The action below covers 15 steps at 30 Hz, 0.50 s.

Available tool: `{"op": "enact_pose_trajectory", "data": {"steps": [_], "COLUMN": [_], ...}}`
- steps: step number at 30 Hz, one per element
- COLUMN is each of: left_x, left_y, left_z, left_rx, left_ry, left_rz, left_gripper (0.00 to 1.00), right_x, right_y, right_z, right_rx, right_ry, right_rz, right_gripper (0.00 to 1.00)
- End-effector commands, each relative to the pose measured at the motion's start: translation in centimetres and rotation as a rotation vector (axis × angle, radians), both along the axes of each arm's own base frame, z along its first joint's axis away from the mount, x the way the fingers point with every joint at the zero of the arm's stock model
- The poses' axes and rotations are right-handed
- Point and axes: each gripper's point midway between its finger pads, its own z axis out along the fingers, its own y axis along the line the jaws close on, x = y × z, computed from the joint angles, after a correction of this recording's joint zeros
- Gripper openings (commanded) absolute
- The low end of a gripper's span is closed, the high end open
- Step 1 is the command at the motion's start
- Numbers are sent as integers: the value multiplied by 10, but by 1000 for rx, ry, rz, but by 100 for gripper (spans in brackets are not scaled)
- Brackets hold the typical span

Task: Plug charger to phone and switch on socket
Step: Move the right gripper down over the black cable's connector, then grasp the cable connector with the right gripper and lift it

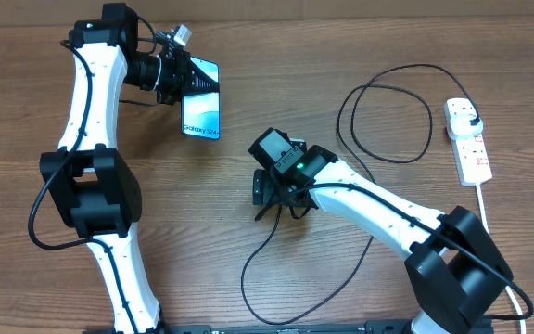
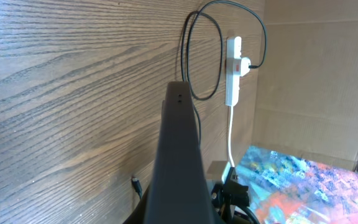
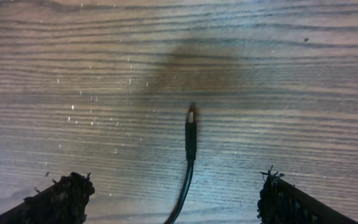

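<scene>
Wood table point(image 1: 248, 56): your left gripper point(image 1: 174, 83) clamps phone point(image 1: 202, 109) upper left; your right gripper point(image 3: 173, 183) spread wide around charger point(image 3: 190, 137) tip, centre.

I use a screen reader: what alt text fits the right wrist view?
The black charger lies on the wooden table, its small connector tip pointing away from the camera. The right gripper is open, one dark finger in each lower corner, the cable between them and touching neither.
</scene>
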Motion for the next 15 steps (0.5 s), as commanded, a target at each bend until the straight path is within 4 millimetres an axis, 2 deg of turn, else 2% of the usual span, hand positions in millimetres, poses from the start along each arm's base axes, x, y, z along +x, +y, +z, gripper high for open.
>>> {"op": "enact_pose_trajectory", "data": {"steps": [1, 4, 7, 15], "left_x": [-2, -1, -1, 0], "left_y": [-2, -2, -1, -3], "left_z": [19, 19, 19, 19], "left_rx": [-9, -9, -9, -8], "left_ry": [-58, -62, -63, -73], "left_rz": [-12, -12, -12, -15], "left_gripper": [4, 4, 4, 4], "right_x": [4, 2, -4, -5], "right_y": [-3, -3, 3, 3], "right_z": [-5, -14, -19, -27], "right_rx": [-25, -36, -9, -20], "right_ry": [-19, 4, 47, 60], "right_rz": [-18, -15, -4, -2], "right_gripper": [88, 84, 75, 75]}}
